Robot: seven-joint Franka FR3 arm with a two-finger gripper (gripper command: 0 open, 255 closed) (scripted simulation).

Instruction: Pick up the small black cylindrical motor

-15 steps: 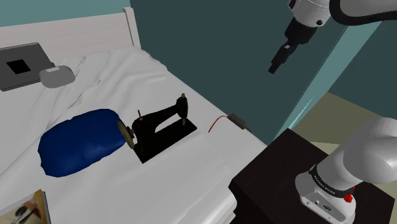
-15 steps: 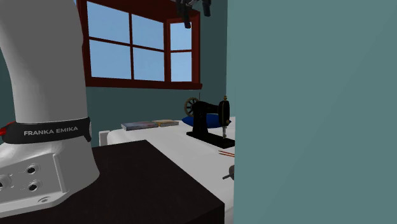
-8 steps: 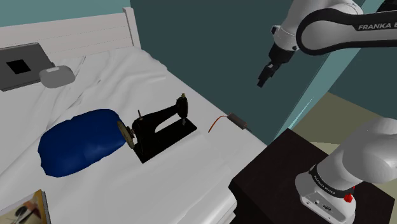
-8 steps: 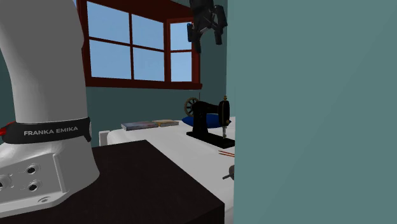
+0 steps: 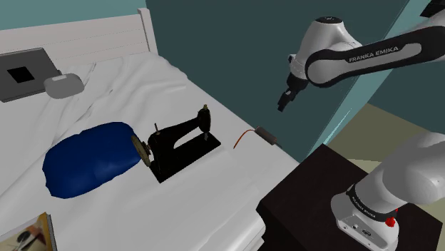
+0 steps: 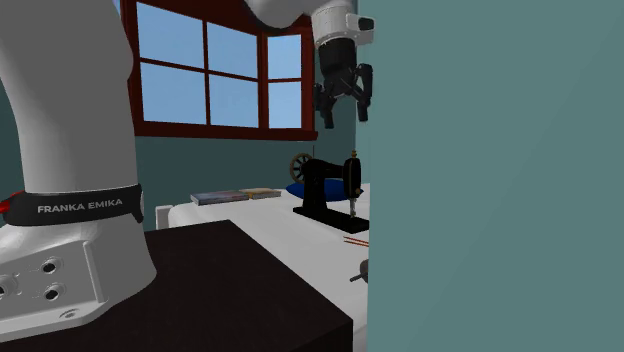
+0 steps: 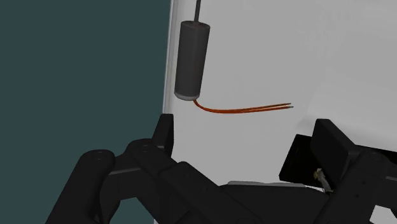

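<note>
You are looking at a white arm [image 5: 329,41] of rounded, tube-like shells with dark joints. A dark stretch of the link at about 2 o'clock in the shoulder view carries "FRANKA EMIKA" in pale capitals. The base [image 6: 70,300], at 8 o'clock in the second exterior view, is a broad white column belted by a black band [image 6: 80,206] with the same name in white. It has a red spot [image 5: 390,222] beside the band and dark round screw holes [image 6: 47,268] in the flange below. Your gripper [image 6: 343,115] is black all over, hung from a white collar [image 6: 340,22], and ends in two blocky, angular fingers [image 7: 163,132].
</note>
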